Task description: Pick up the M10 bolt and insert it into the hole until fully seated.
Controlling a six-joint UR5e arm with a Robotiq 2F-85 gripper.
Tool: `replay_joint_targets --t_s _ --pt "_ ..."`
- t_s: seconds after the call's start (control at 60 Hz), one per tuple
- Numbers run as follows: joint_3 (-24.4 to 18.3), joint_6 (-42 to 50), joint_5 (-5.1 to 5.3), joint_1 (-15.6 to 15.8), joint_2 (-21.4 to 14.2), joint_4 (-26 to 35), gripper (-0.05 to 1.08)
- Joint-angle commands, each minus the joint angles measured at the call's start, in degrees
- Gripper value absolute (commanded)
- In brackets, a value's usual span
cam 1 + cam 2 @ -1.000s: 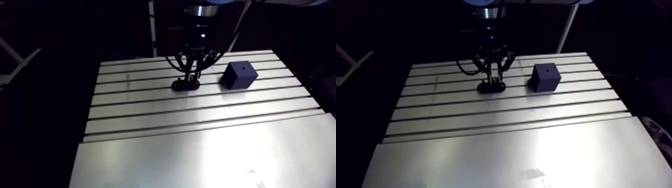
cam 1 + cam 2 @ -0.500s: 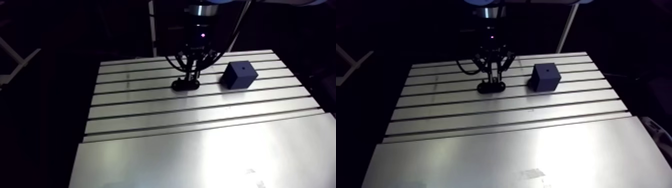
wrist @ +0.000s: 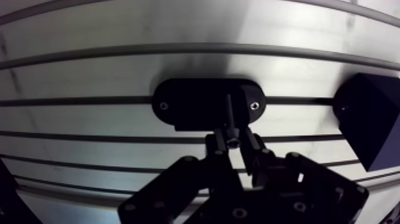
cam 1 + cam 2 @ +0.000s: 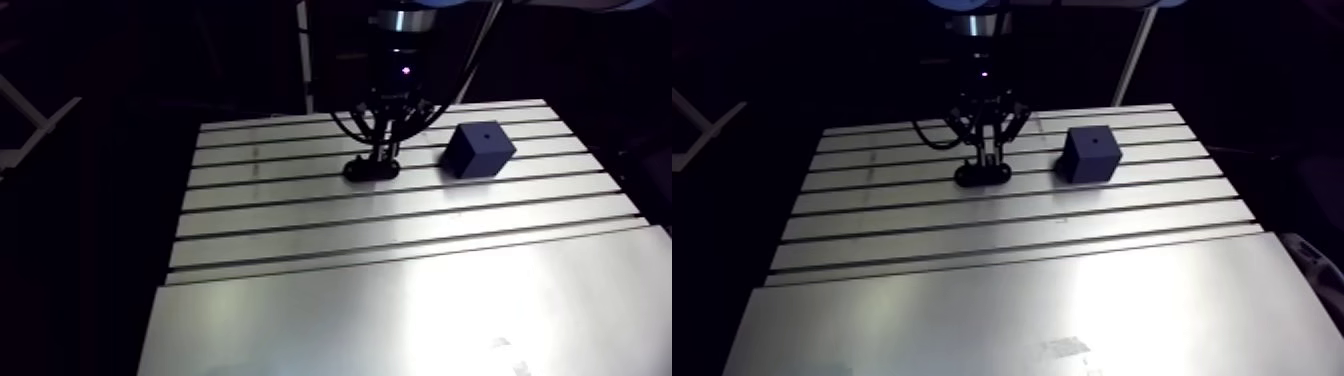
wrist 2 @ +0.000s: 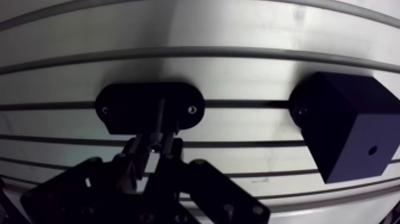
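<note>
A black oval holder plate (image 3: 207, 103) is screwed to the slotted table (image 4: 400, 240). The dark M10 bolt (image 3: 230, 116) stands upright over the holder, its head (image 3: 233, 142) pinched between my fingertips. My gripper (image 3: 233, 140) is shut on the bolt, directly above the holder. In the arm view the gripper (image 4: 381, 150) hangs low over the holder (image 4: 371, 169). A dark blue cube (image 4: 478, 149) with a small hole (image 5: 372, 150) in its upper face sits on the table, beside the holder and apart from it.
Parallel slots run across the table's far half. A smooth plate (image 4: 420, 320) covers the near half. The table's edges drop off into the dark on both sides.
</note>
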Motion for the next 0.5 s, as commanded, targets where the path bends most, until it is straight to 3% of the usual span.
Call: replay_joint_targets --t_s 0.017,0.167,0.5 --pt "0.00 -0.49 0.22 0.07 -0.01 0.04 0.77" --pt "-0.49 -0.61 0.47 0.07 -0.17 0.13 0.80" --pt "-6.03 -0.52 0.59 0.51 -1.59 5.36 0.90"
